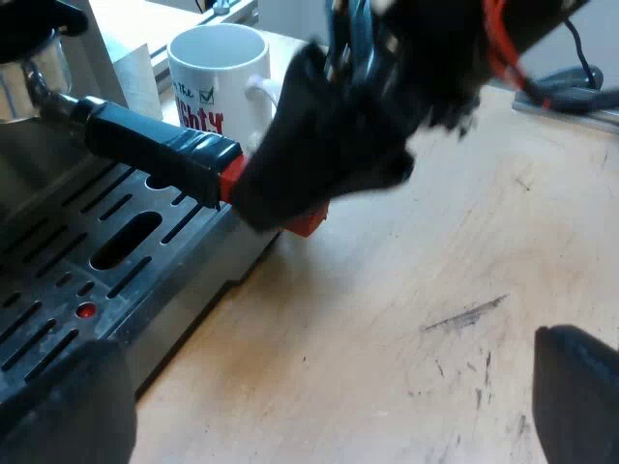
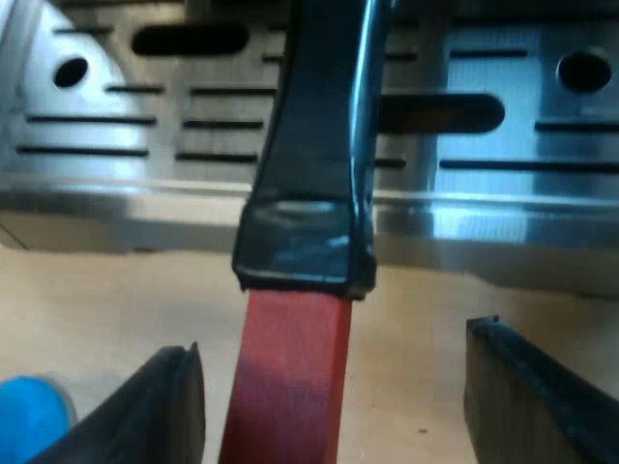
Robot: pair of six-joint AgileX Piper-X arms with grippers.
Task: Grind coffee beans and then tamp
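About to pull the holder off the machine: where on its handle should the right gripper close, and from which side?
Probably best on the handle, at the dark part next to its red end, coming in from that free end. It sticks out straight past the drip tray over the table, and its flat flanks face the right gripper's open fingers.

Both wrist views share the handle (image 1: 155, 145) (image 2: 314, 193): left from aside, right close at its end.
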